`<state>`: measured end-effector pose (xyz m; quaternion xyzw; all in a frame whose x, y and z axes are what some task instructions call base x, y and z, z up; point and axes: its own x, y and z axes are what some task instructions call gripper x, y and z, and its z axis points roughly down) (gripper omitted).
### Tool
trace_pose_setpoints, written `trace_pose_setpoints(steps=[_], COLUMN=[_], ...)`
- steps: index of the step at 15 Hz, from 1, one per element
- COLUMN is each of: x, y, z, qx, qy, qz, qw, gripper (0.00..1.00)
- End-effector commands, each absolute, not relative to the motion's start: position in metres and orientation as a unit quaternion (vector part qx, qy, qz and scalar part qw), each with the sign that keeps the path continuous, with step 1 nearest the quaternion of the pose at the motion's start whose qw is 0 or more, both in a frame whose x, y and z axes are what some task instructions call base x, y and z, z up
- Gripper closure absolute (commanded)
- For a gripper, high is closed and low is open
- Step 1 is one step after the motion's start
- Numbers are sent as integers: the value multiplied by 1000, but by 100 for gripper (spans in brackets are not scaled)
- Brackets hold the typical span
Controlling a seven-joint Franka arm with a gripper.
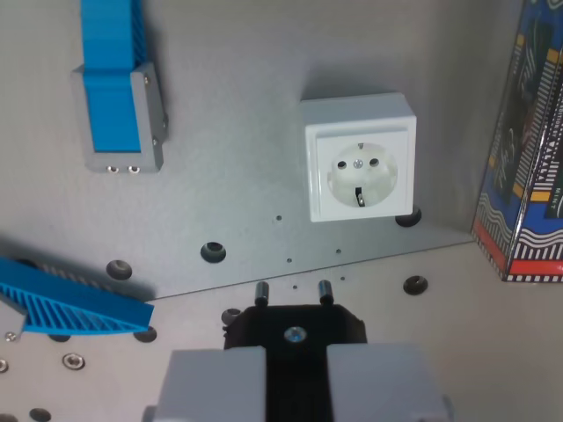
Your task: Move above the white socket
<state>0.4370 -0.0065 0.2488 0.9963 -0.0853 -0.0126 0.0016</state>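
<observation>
The white socket sits on the grey metal plate, right of the view's centre, its round face with two holes turned toward the camera. My gripper is at the bottom edge, below and slightly to the wrist view's left of the socket. Its grey fingers are shut on a black plug, whose two pins point toward the socket. The plug is apart from the socket, with bare plate between them.
A blue and grey bracket stands at the top left. A blue ribbed part lies at the left edge. A colourful patterned box stands at the right edge. The plate has several holes.
</observation>
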Motion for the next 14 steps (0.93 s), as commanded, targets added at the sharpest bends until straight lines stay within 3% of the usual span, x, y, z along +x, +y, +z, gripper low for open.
trace_pose_setpoints(steps=[1,14], x=[432,420], y=[-14,-28], z=[236,187], qx=[997,998], qy=[-70,-62], qz=[33,32], qw=[-2,0], gripper=[100,100])
